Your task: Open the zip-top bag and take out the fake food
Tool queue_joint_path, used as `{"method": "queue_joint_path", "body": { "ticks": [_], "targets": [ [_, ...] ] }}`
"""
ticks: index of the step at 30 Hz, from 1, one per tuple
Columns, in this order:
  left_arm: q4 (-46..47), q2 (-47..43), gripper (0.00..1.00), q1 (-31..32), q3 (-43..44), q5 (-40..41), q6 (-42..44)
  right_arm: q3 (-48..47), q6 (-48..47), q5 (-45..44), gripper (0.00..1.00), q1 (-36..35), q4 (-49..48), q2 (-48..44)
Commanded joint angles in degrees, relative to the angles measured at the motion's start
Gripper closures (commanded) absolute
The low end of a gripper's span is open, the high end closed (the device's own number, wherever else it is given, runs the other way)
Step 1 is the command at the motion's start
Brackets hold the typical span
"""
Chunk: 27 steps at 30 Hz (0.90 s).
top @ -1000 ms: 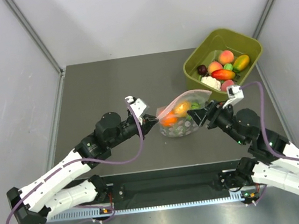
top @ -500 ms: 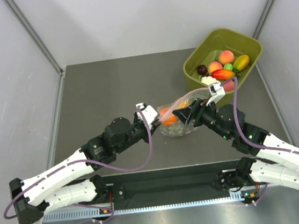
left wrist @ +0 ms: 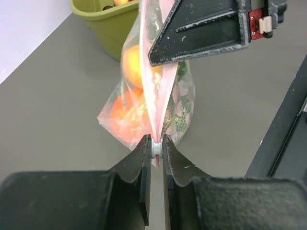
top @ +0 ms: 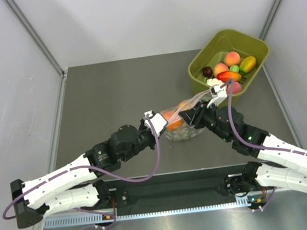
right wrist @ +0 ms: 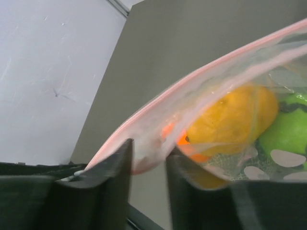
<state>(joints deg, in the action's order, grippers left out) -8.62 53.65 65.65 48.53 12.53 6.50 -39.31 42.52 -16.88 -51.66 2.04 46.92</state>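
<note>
**Right gripper moved left onto bag mouth**

Moved over the last second: right gripper [top: 186,114] has come in from the right of the bag [top: 182,133] to its raised edge, with its jaws drawn from wide to narrow. The left gripper [left wrist: 154,143] has pushed slightly farther in, its hold unchanged. The bag now stands taller and narrower between the two.

1. Left gripper, near, left of bag. Jaws almost together, pinching the white slider [left wrist: 156,149] at the left end of the pink strip [left wrist: 156,105].
2. Right gripper, right of bag. Jaws narrow, with the strip and a fold of film lying between the fingers [right wrist: 103,187]. Whether they clamp it cannot be told.
3. Bag, clear film with pale speckles, just right of the middle of the table [top: 112,92]. Its bottom appears to rest on the surface. The strip rises from the left gripper toward the right one.
4. Fruit, all inside the bag: orange fruit [left wrist: 125,117] low on the left, yellow fruit [right wrist: 232,117] above it, green fruit [right wrist: 283,132] on the right side.
5. Tub [top: 197,65], olive-green, far right corner, holding more toys [top: 232,71]. It sits just beyond the right gripper and apart from the bag.
</note>
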Motion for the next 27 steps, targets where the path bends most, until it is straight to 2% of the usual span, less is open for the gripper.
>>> {"method": "queue_joint_path", "body": {
  "ticks": [1,3,4,5,6,8,9,10,14,20,27],
  "targets": [
    [-0.25,-0.3,1.0,1.15,-0.19,0.83,1.41,-0.33,-1.04,-2.45,0.73,-0.99,-2.22,-0.07],
    [-0.08,-0.39,1.0,1.32,-0.19,0.21,1.58,0.02,-1.83,-3.5,0.85,-0.9,-2.22,-0.16],
    [-0.17,-0.39,1.0,1.41,-0.19,0.21,1.76,0.11,-2.09,-3.59,0.98,-0.99,-2.22,-0.16],
    [-0.08,-0.21,0.97,1.41,0.07,0.38,1.76,0.37,-2.53,-3.86,1.0,-0.81,-2.22,-0.07],
    [-0.34,-0.04,0.83,1.5,0.16,0.38,1.67,0.46,-2.79,-3.77,1.0,-0.99,-2.22,0.02],
    [-0.61,-0.12,0.63,1.5,0.86,-0.14,1.67,0.72,-3.49,-3.42,1.0,-0.9,-2.22,0.19],
    [-0.61,-0.47,0.56,1.5,1.12,-0.23,1.32,0.9,-3.85,-2.9,1.0,-0.9,-2.22,0.11],
    [-0.43,-0.47,0.42,1.5,1.47,-0.14,1.06,0.99,-4.02,-2.72,1.0,-0.9,-2.22,-0.24],
    [0.54,1.8,0.2,1.41,5.59,0.47,-1.57,2.65,-4.2,-1.49,1.0,-0.9,-0.9,-1.82],
    [2.29,8.48,0.14,1.33,12.98,3.63,-3.78,4.68,-3.41,0.62,1.0,-1.16,0.15,-4.29],
    [2.64,16.83,0.13,0.89,18.78,2.76,-4.66,6.26,-3.24,1.42,1.0,-1.78,1.47,-8.15]
  ]
}}
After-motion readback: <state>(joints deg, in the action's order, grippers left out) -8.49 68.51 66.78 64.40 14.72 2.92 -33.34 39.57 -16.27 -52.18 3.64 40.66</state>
